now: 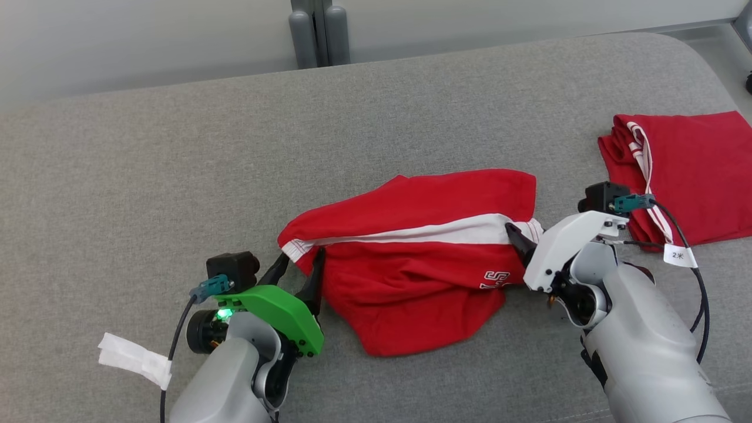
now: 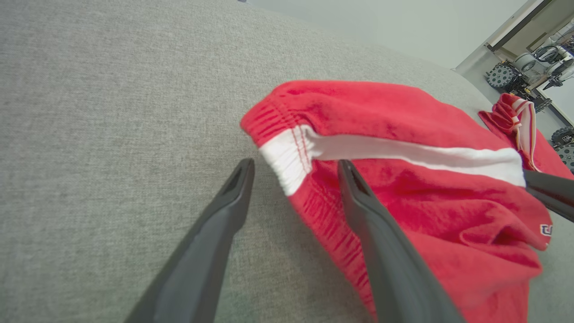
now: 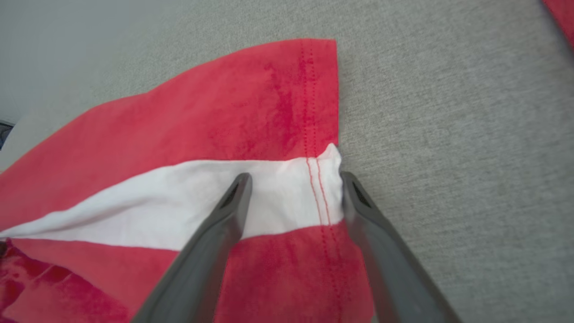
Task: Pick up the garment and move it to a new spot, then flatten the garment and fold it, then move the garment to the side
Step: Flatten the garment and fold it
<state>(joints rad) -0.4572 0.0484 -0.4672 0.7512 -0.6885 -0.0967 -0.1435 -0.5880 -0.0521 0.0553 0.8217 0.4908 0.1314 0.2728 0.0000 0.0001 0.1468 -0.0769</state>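
The garment (image 1: 411, 276) is red with a white band and white lettering, lying crumpled on the grey padded surface (image 1: 176, 164). My left gripper (image 1: 301, 257) is open at its left end. In the left wrist view the white-banded corner (image 2: 287, 161) lies between the spread fingers of my left gripper (image 2: 296, 165), over the garment (image 2: 426, 193). My right gripper (image 1: 520, 235) is open at the garment's right end. In the right wrist view the right gripper (image 3: 295, 177) straddles the white band's stitched end on the garment (image 3: 202, 121).
A second red garment (image 1: 687, 170) with a white striped trim lies folded at the right edge of the surface, close behind my right wrist. Two grey posts (image 1: 320, 29) stand behind the far edge. A white tape tag (image 1: 132, 358) hangs from the left arm's cable.
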